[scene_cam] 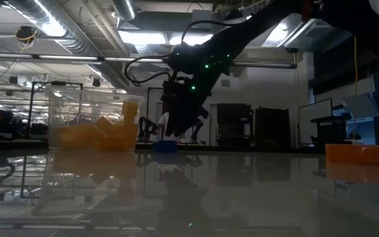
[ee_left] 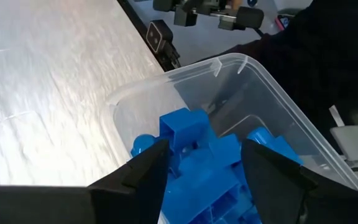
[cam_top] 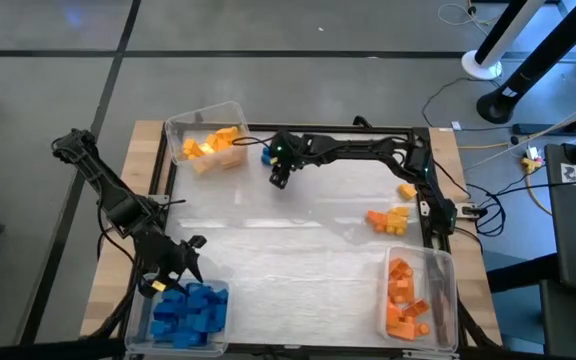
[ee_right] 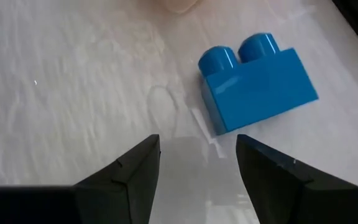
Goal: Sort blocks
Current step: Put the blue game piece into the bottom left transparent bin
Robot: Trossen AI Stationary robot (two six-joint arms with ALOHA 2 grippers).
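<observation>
A blue two-stud block (ee_right: 257, 81) lies on the table near the far edge (cam_top: 266, 155), its studs turned away from my fingers. My right gripper (ee_right: 197, 155) hangs open just above the table beside it (cam_top: 280, 172), with nothing between the fingers. At the near left my left gripper (ee_left: 204, 162) stands open over the bin of blue blocks (ee_left: 229, 162), above the heap (cam_top: 173, 272). Loose orange and yellow blocks (cam_top: 390, 218) rest on the table at the right.
A clear bin with yellow blocks (cam_top: 208, 140) stands at the far left, close to the lone blue block. A bin with orange blocks (cam_top: 418, 300) sits at the near right. A black frame (cam_top: 428, 180) edges the table. The middle of the table top (cam_top: 288, 250) is bare.
</observation>
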